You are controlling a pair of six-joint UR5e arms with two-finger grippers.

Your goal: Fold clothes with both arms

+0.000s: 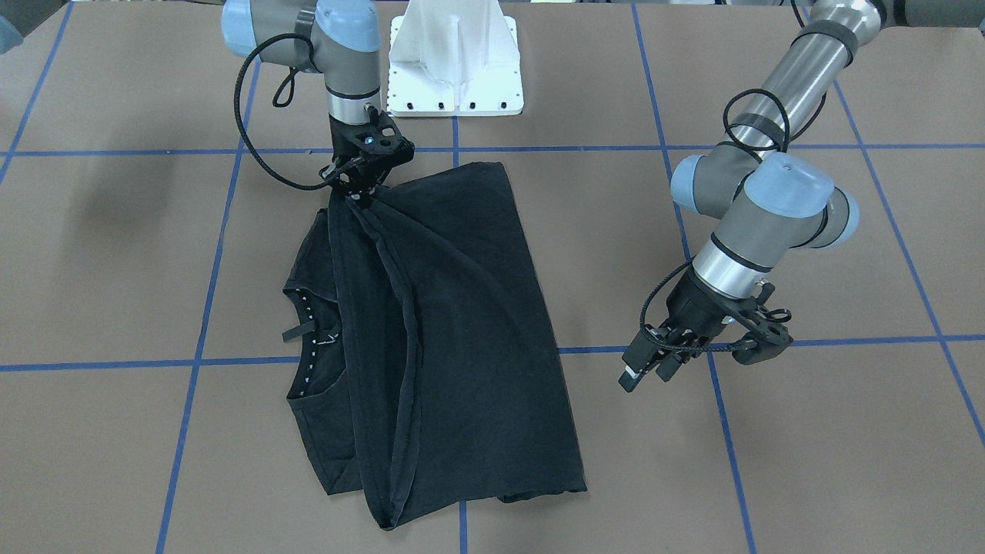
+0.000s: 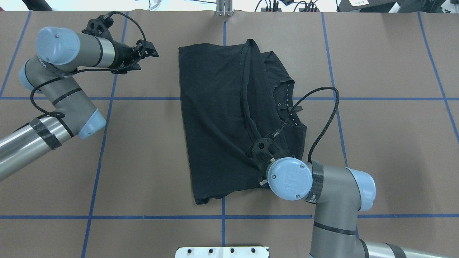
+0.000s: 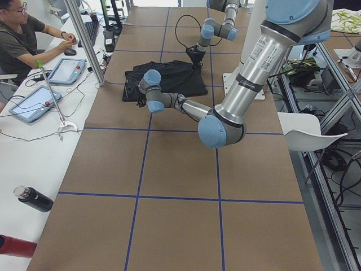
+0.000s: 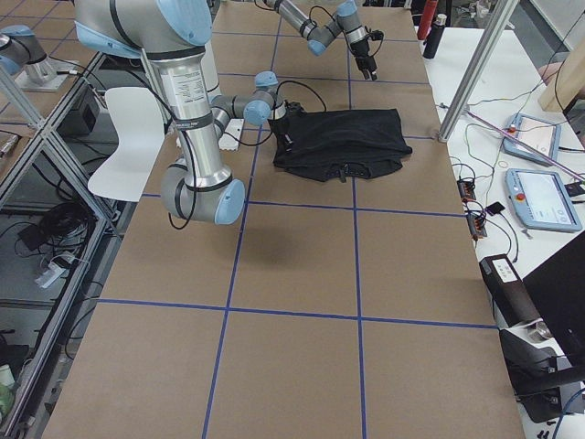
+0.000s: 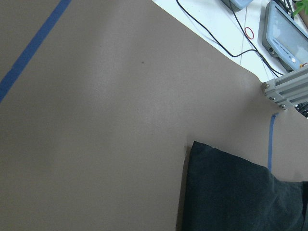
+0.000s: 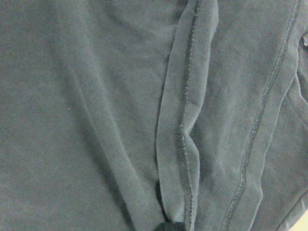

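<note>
The black T-shirt (image 1: 462, 323) lies partly folded on the brown table, plain side up, with its collar (image 1: 308, 331) showing on the robot's right. My right gripper (image 1: 358, 197) is shut on a hem edge of the T-shirt near the robot's side. It holds that edge a little above the table, so a taut fold runs from it to the far corner (image 1: 388, 523). In the right wrist view the hem seam (image 6: 185, 120) runs down to the jaws. My left gripper (image 1: 649, 373) hovers open and empty beside the T-shirt (image 2: 215, 118), apart from the cloth. One shirt corner (image 5: 231, 192) shows in the left wrist view.
The white pedestal base (image 1: 454, 61) stands at the robot's edge of the table. Blue tape lines (image 1: 208, 362) cross the brown surface. An aluminium post (image 5: 288, 89) rises at the far edge. A seated person (image 3: 22, 39), tablets (image 3: 31, 101) and bottles (image 3: 34, 199) are at a side desk.
</note>
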